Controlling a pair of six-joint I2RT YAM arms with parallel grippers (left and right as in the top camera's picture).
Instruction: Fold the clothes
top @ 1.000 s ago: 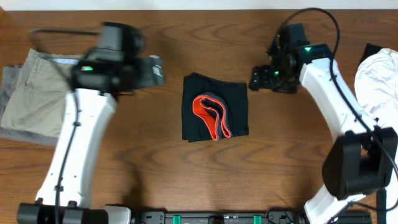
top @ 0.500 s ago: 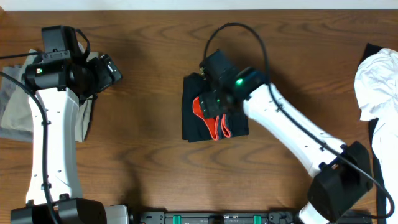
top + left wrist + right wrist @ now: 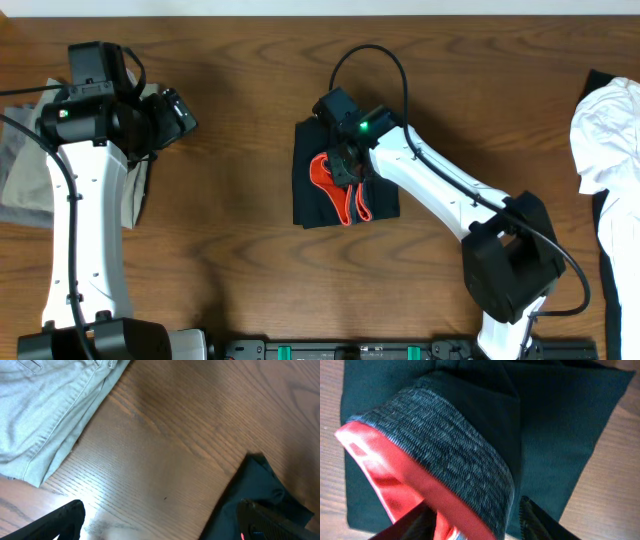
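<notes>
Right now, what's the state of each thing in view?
pants: folded into a compact square, flat on the table
waistband: lying on top of the fold, red edge showing
right gripper: down on the pants, astride the waistband; not clamped on it, whether closing unclear
left gripper: open, empty, above the table
khakis: lying flat at far left
white cloth: crumpled at far right

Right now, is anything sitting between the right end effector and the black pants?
Nothing visible. The right end effector is down on the black pants, its fingers either side of the grey waistband with the red-orange edge. They have not clamped it; whether they are closing, I cannot tell.
</notes>
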